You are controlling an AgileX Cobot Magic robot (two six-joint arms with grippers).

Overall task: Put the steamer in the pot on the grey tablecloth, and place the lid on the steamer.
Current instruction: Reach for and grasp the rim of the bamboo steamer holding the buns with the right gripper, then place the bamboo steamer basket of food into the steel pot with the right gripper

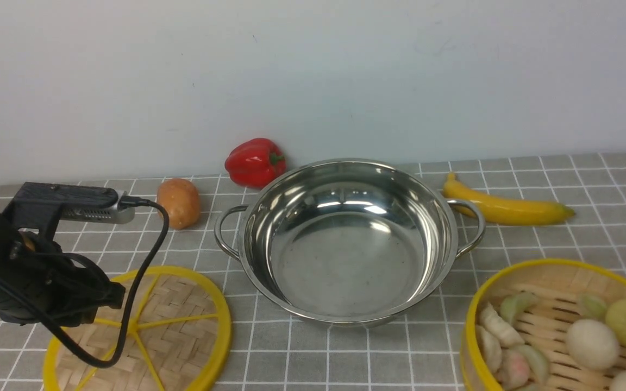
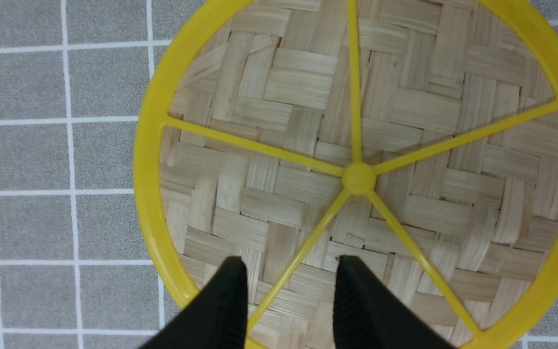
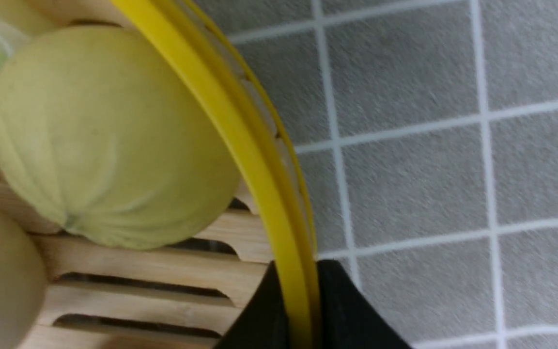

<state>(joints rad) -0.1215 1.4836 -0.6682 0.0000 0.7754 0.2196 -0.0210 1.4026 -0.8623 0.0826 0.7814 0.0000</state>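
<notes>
The shiny steel pot (image 1: 345,244) stands empty mid-table on the grey tablecloth (image 1: 345,353). The lid (image 1: 182,326), a woven disc with yellow spokes, lies flat at the front left. My left gripper (image 1: 107,298) hovers over it; in the left wrist view it (image 2: 291,271) is open, its fingers either side of one spoke of the lid (image 2: 356,177). The steamer (image 1: 552,293), holding toy buns and dumplings, sits at the front right, partly cut off. My right gripper (image 3: 298,291) is shut on the steamer's yellow rim (image 3: 240,145), one finger inside, one outside, next to a green bun (image 3: 104,140).
A red pepper (image 1: 254,162) and a potato (image 1: 179,202) lie behind the pot to the left, near the wall. A banana (image 1: 506,207) lies behind the pot to the right. The left arm's cable (image 1: 144,271) hangs over the lid.
</notes>
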